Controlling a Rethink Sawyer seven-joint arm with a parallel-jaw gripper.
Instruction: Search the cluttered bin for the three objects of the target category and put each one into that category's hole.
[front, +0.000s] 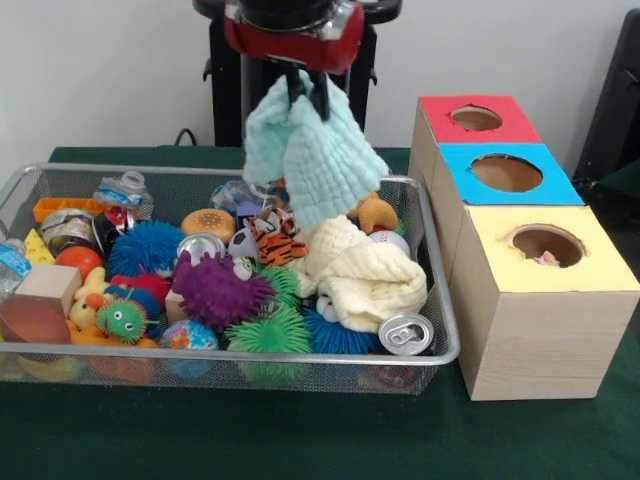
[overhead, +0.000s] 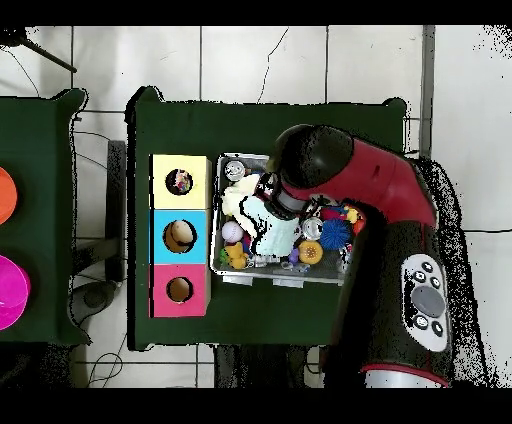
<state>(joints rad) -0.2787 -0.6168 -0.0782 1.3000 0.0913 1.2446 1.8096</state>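
Nearest me, a silver can (front: 406, 333) lies against the mesh bin (front: 448, 352) rim. Above it my end effector (front: 306, 96) is clenched on a mint cloth (front: 318, 160), lifted clear of the clutter, its tail near the cream cloth (front: 364, 275). I'd raise it higher so the hem clears the rim, then carry it toward the box of holes (front: 530, 290), where open room lies above.

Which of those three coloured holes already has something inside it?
The hole in the yellow box top, nearest the camera in the front view, shows a small object inside. The blue hole and the red hole look empty from here.
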